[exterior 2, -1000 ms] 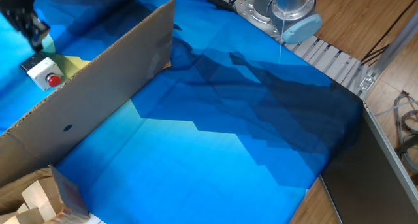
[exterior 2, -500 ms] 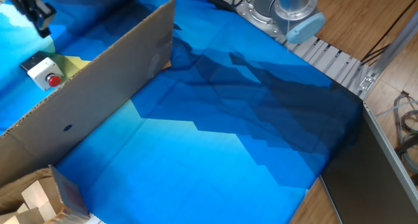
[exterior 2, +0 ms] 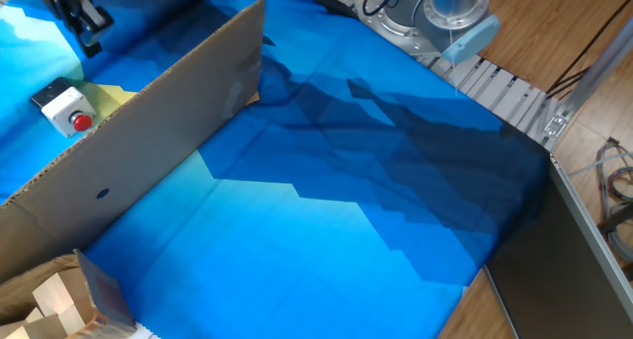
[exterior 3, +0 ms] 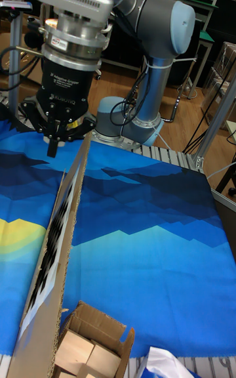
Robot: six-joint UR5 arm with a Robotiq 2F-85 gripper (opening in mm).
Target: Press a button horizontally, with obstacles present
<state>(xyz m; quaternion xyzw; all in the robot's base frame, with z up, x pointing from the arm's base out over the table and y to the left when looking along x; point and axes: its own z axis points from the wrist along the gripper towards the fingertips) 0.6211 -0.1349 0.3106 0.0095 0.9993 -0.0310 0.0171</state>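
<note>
The button [exterior 2: 82,123], small and red in a white box [exterior 2: 59,101], lies at the far left on a yellow patch of the cloth. The cardboard panel [exterior 2: 148,127] stands on edge just right of it, running diagonally, with a dark round hole [exterior 2: 102,192] low on its face. My gripper [exterior 2: 87,31] hangs up and behind the button, apart from it, on the button's side of the panel. In the tall fixed view the gripper [exterior 3: 51,146] points down beside the panel's [exterior 3: 62,247] top end, its fingers meeting in a single tip. That panel hides the button there.
Blue patterned cloth [exterior 2: 326,191] covers the table. An open cardboard box with pale wooden blocks [exterior 2: 54,304] sits at the front left corner [exterior 3: 85,348]. The arm's base [exterior 2: 440,13] stands at the back right on a metal rail; wooden floor lies beyond.
The gripper has risen and moved right and back, away from the button. The button and panel have stayed put.
</note>
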